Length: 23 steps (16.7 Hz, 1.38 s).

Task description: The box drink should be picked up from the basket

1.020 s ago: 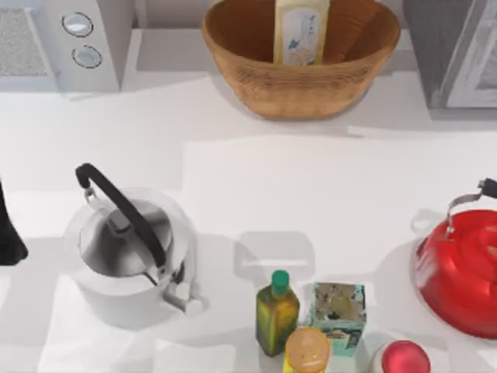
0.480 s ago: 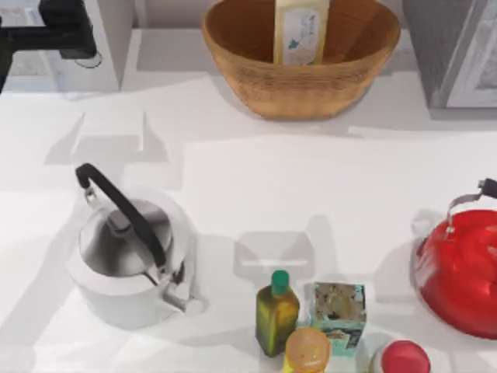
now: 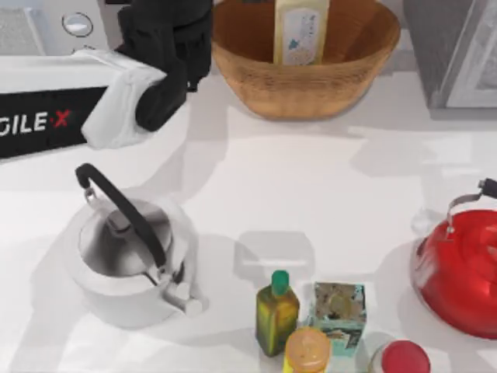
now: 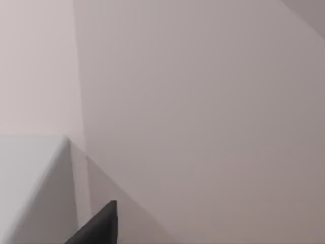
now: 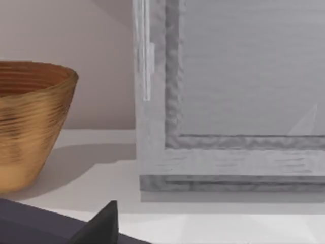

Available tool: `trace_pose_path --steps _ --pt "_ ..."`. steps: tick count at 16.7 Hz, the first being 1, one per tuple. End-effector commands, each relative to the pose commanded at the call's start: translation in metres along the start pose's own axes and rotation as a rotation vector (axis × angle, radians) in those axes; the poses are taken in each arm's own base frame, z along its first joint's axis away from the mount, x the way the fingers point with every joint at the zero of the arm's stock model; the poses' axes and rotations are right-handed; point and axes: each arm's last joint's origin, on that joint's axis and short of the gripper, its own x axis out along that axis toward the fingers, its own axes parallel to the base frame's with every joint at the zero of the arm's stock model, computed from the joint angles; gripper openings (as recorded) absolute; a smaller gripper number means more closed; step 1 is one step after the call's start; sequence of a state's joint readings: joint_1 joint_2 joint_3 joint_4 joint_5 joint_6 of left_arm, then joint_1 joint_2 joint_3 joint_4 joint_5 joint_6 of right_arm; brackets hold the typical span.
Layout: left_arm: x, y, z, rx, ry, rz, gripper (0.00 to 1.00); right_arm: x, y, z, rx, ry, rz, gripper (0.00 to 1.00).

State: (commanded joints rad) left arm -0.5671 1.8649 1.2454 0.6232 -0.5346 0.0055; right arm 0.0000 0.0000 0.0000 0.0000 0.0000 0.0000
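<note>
The box drink [image 3: 300, 31], a tall pale yellow carton with a white label, stands upright inside the wicker basket [image 3: 303, 92] at the back middle of the table. My left arm [image 3: 93, 101] reaches in from the left, and its black wrist and gripper [image 3: 167, 39] hang just left of the basket's rim, apart from the carton. One dark fingertip [image 4: 101, 226] shows against a plain wall in the left wrist view. In the right wrist view, a dark fingertip [image 5: 101, 223] of my right gripper shows, with the basket [image 5: 30, 122] off to one side.
A white kettle [image 3: 128, 252] stands front left and a red kettle [image 3: 462, 272] front right. An oil bottle [image 3: 276, 311], a teal carton [image 3: 338, 315] and an orange-capped jar [image 3: 307, 350] cluster at the front. Grey appliances flank the basket [image 3: 46, 39] [image 3: 458, 54].
My left arm has swung from the table's left edge up to the back and across to the right, ending beside the basket's left rim. Nothing on the table has shifted.
</note>
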Motion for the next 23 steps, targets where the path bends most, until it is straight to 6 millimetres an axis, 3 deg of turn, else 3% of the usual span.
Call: trace_pose_path --steps 5,8,10,18,23 --pt "0.033 -0.082 -0.075 0.003 0.002 -0.002 1.0 0.0 0.0 0.0 0.0 0.0 0.0 1.0" --pt "0.037 -0.112 -0.114 0.005 0.003 -0.003 1.0 0.0 0.0 0.0 0.0 0.0 0.0 1.0" --pt "0.037 -0.123 -0.128 0.005 0.002 -0.004 1.0 0.0 0.0 0.0 0.0 0.0 0.0 1.0" --pt "0.04 -0.125 -0.127 0.0 -0.004 -0.002 1.0 0.0 0.0 0.0 0.0 0.0 0.0 1.0" --pt "0.066 -0.128 -0.132 0.005 0.002 -0.004 1.0 0.0 0.0 0.0 0.0 0.0 0.0 1.0"
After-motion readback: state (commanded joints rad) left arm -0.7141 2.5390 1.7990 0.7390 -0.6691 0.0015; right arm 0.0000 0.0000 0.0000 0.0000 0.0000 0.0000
